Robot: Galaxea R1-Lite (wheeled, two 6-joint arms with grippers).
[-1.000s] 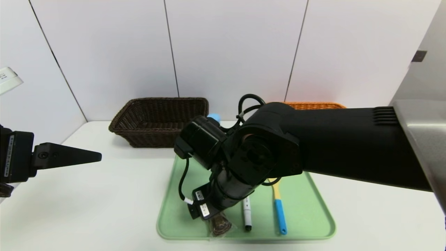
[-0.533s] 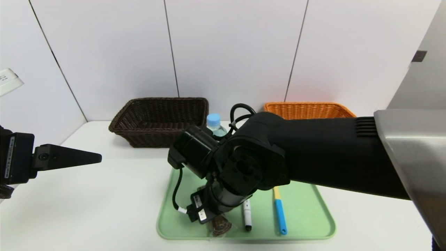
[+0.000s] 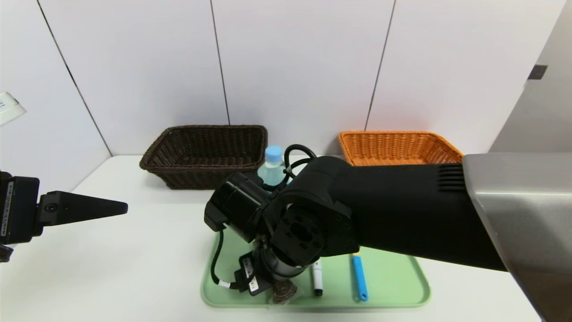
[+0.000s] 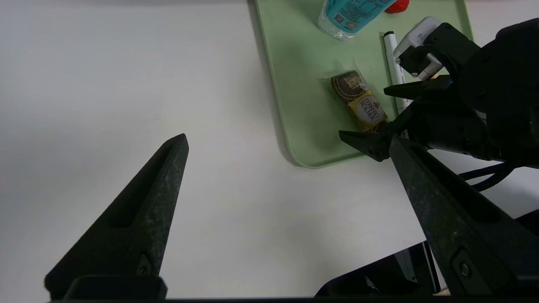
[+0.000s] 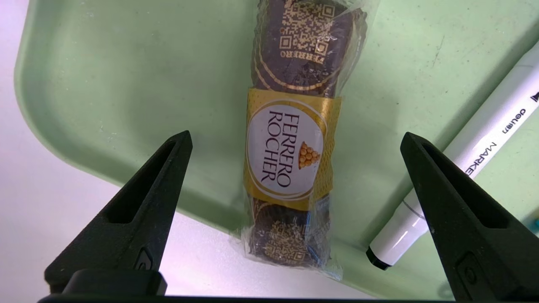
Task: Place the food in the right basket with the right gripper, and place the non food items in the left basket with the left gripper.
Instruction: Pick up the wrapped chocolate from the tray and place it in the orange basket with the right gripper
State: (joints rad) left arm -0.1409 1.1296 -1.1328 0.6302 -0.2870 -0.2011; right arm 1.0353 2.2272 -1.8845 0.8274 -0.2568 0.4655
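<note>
The right hand hung with its fingers apart, straddling the chocolate pack, whose short axis ran across the gap. The left hand waited open, well apart.

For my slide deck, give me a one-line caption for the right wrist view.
Right gripper open above the Ferrero Rocher pack on the green tray, white marker alongside.

The right arm is matte black with a ribbed vent strip, joined to a brushed silver shell, and black cables with white labels loop around its round wrist. Each hand, left and right, has two tapered, pointed black fingers with a small screw near the base.
</note>
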